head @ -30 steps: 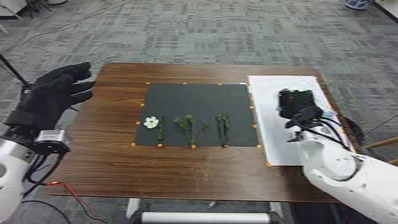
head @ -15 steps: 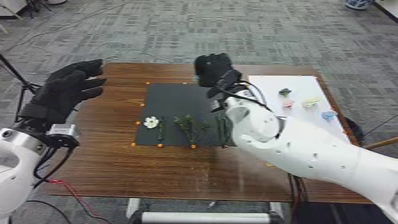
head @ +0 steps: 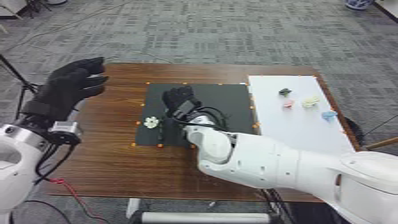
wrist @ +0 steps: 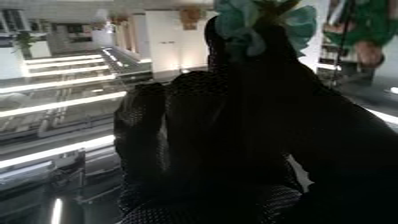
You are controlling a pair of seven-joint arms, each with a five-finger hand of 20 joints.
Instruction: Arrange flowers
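Table (head: 102, 167): brown wood, across the middle of the frame; the reach over it is long, so a small arm error could land a bloom off its stem.
Right arm (head: 266, 162): crosses from lower right and covers part of the mat; a low forearm could drag the cut stems beneath it.
White board (head: 298, 132): right of centre, bearing loose flower heads.
Dark mat (head: 209, 92): centre, the likely layout area; stems nudged here would spoil the spacing.
Left hand (head: 71, 85): upper left, relaxed and empty; little risk unless it swings inward.
Right hand (head: 180, 100): over the mat, fingers closed in a pinch on the teal flower (wrist: 238, 21); too hard a squeeze could crease petals, and petals catching on the glove could pull the bloom askew at release.
Leafless-looking stem (head: 161, 132): lower left of the mat, beside the white flower; a low wrist could roll it.
White flower (head: 151, 122): on the mat's left side, near the right hand; a sideways brush could shift it.
Pink flower head (head: 288, 104): on the board, upper right.
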